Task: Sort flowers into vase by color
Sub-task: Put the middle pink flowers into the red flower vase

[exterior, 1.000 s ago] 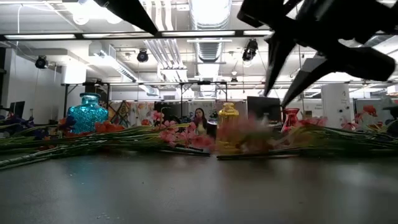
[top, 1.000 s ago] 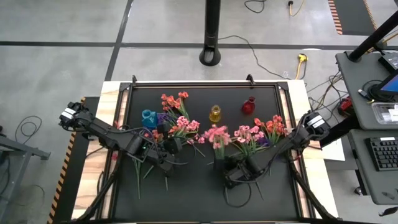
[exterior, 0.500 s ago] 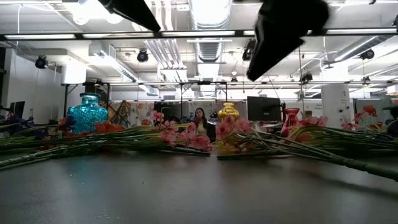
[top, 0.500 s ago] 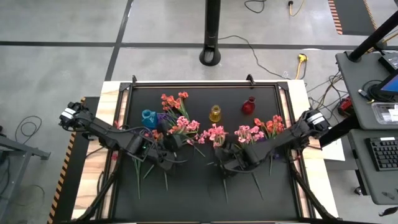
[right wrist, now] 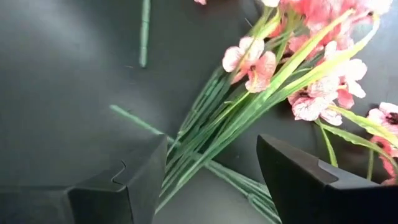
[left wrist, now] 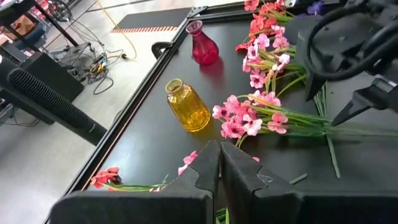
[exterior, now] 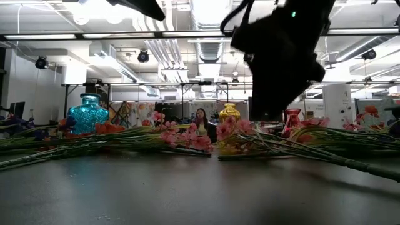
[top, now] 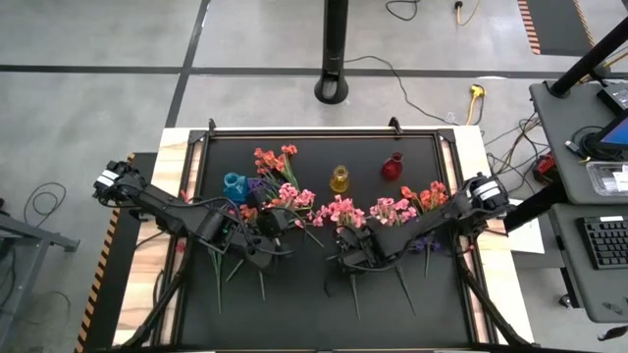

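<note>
While the black desk (top: 324,304) carries every item of the task, the flowers (top: 339,210) lie scattered in a band across its middle, none yet standing in a vase. Both arms reach inward over this band.

Right jaws (right wrist: 205,171): spread wide and empty, straddling the green stems of a pink spray (right wrist: 298,81) that rests flat on the desk.

Left jaws (left wrist: 219,163): closed together with nothing visible between them, poised near the left-hand flowers, above a few pink blossoms.

Handling, as a judgement: the sprays look light, with thin, flexible stems and soft blossom clusters. Grip the bundled stems below the blossoms; pinching the heads would likely crush or shed them. Long stems may droop or swing when lifted.

Surroundings, in descending size:
- Blue vase (top: 234,184), at the left of the row.
- Red vase (top: 392,168), at the right.
- Yellow vase (top: 340,179), between them.

All three necks appear narrow, so stem ends need careful alignment. Neighbouring sprays overlap the pink one; their crossed stems could snag and be dragged along. The stem end of a left-hand pink flower lies apart on the desk.
</note>
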